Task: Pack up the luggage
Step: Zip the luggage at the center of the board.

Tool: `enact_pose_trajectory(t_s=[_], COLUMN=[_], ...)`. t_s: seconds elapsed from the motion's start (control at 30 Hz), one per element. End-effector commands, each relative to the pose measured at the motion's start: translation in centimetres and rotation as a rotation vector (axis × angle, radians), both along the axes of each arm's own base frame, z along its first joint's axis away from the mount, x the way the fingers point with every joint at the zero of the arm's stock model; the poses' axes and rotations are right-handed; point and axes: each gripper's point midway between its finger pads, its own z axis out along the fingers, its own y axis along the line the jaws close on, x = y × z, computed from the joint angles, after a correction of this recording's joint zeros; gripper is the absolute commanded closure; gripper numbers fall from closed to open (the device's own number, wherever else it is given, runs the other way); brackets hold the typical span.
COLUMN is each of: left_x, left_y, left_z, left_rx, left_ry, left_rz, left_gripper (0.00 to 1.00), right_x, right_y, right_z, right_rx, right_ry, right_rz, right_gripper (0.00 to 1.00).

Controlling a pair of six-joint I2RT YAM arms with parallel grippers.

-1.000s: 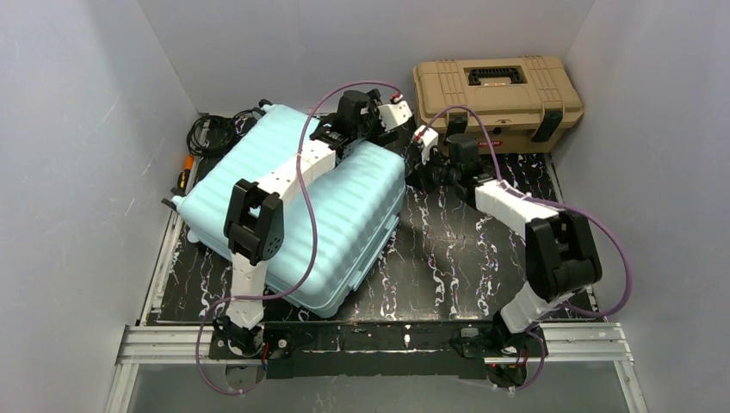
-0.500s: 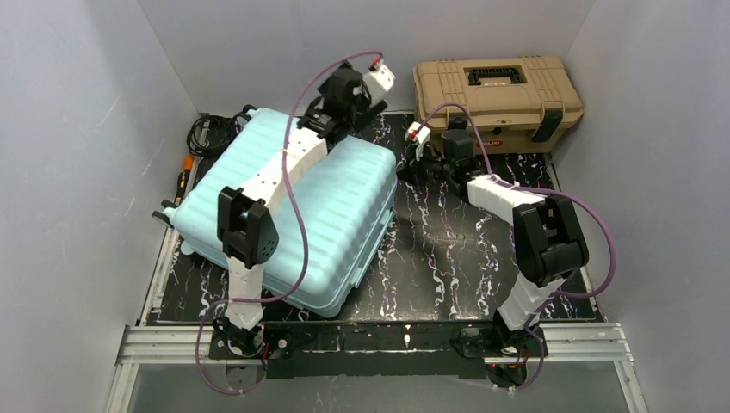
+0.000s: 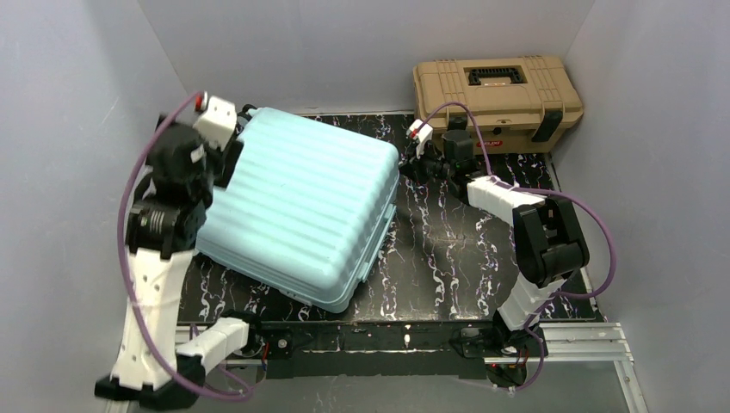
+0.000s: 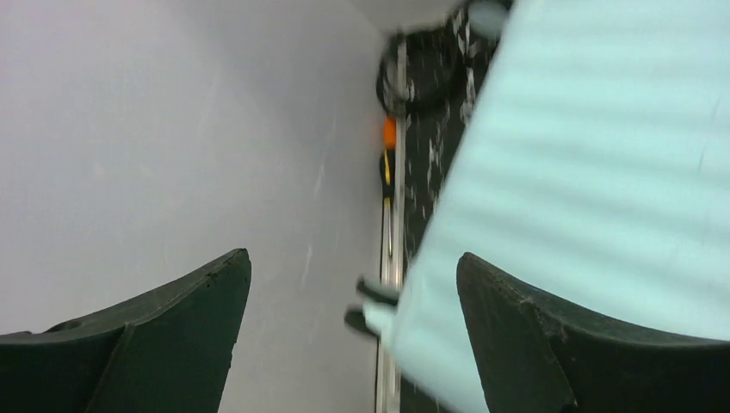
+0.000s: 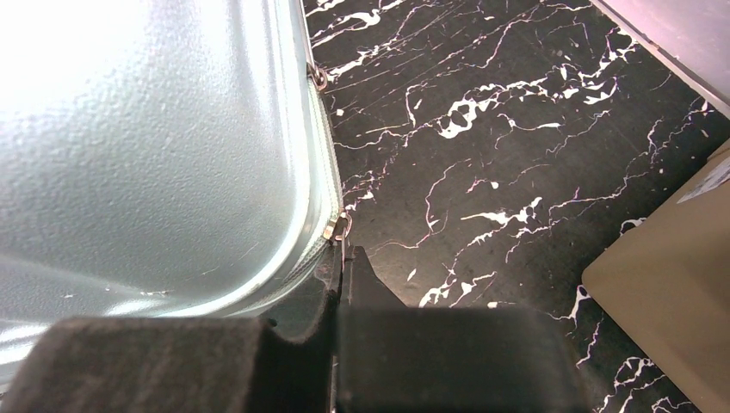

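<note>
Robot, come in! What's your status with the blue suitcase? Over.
Left tool open, empty, over the luggage's left edge. Right tool shut at its zipper corner. Luggage closed, flat on table. Tan toolbox behind, apart.

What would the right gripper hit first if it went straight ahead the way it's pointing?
Most likely the mint-blue suitcase, at its zipper pull just ahead of the shut right gripper; whether they touch is unclear.

Tan toolbox (image 3: 498, 101) just right of the right jaws, black marbled mat (image 3: 448, 249) under them. Some orange-tipped tool (image 4: 389, 131) ahead, between the left jaws.
</note>
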Motion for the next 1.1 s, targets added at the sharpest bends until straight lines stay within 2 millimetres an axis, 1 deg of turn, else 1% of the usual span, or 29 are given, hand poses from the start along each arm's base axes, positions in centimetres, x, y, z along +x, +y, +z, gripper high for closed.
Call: enact_pose_trajectory(t_s=[0.0, 0.07, 0.1, 0.13, 0.23, 0.3, 0.4, 0.47, 0.53, 0.57, 0.6, 0.67, 0.7, 0.8, 0.87, 0.97, 1.07], left_x=[-7.5, -10.1, -11.0, -11.8, -13.3, -13.9, -14.6, -14.9, -14.7, -14.7, -14.7, -14.1, -13.5, -10.8, -8.9, -6.2, -3.4], left_y=[2.3, 3.3, 3.5, 3.7, 4.2, 4.6, 5.2, 5.7, 6.5, 6.8, 7.2, 7.8, 8.3, 10.3, 11.4, 12.3, 12.5], left_z=[-10.5, -12.8, -13.7, -14.7, -17.2, -18.4, -20.5, -21.6, -22.4, -22.7, -23.0, -23.5, -23.7, -24.4, -25.1, -25.8, -25.2], left_rx=[0.042, 0.023, 0.017, 0.013, 0.014, 0.013, -0.011, -0.03, -0.029, -0.033, -0.045, -0.078, -0.089, -0.109, -0.138, -0.184, -0.238], left_ry=[0.382, 0.442, 0.463, 0.485, 0.543, 0.574, 0.622, 0.636, 0.629, 0.628, 0.626, 0.618, 0.602, 0.53, 0.493, 0.468, 0.432], left_rz=[0.038, 0.076, 0.081, 0.091, 0.113, 0.133, 0.162, 0.185, 0.209, 0.216, 0.228, 0.25, 0.267, 0.33, 0.363, 0.39, 0.383], left_gripper=[0.16, 0.24, 0.28, 0.32, 0.5, 0.64, 0.8, 0.88, 0.97, 1.0, 1.0, 1.0, 1.0, 1.0, 1.0, 1.0, 1.0], right_x=[5.8, 5.8, 5.8, 5.8, 5.9, 6.0, 5.9, 5.3, 4.7, 4.4, 4.2, 3.7, 3.4, 1.9, 0.2, -2.4, -5.0], right_y=[-6.3, -6.3, -6.2, -6.2, -6.1, -6.1, -5.9, -5.6, -5.6, -5.7, -5.8, -5.8, -5.7, -5.3, -5.1, -5.1, -5.3], right_z=[2.3, 2.6, 2.8, 2.8, 3.0, 3.0, 3.0, 3.2, 3.4, 3.6, 3.7, 3.9, 4.0, 4.6, 4.9, 5.8, 6.7], right_rx=[-0.056, -0.05, -0.047, -0.045, -0.042, -0.043, -0.045, -0.042, -0.049, -0.051, -0.055, -0.066, -0.067, -0.07, -0.079, -0.094, -0.115], right_ry=[-0.149, -0.154, -0.157, -0.158, -0.161, -0.159, -0.166, -0.178, -0.196, -0.202, -0.21, -0.225, -0.23, -0.244, -0.262, -0.306, -0.328], right_rz=[-0.274, -0.271, -0.269, -0.269, -0.264, -0.265, -0.25, -0.216, -0.198, -0.194, -0.191, -0.172, -0.158, -0.094, -0.038, 0.033, 0.094], right_gripper=[0.99, 0.99, 0.99, 0.99, 0.99, 0.99, 0.99, 0.99, 0.99, 0.99, 0.99, 0.99, 0.99, 0.99, 0.99, 0.99, 0.99])
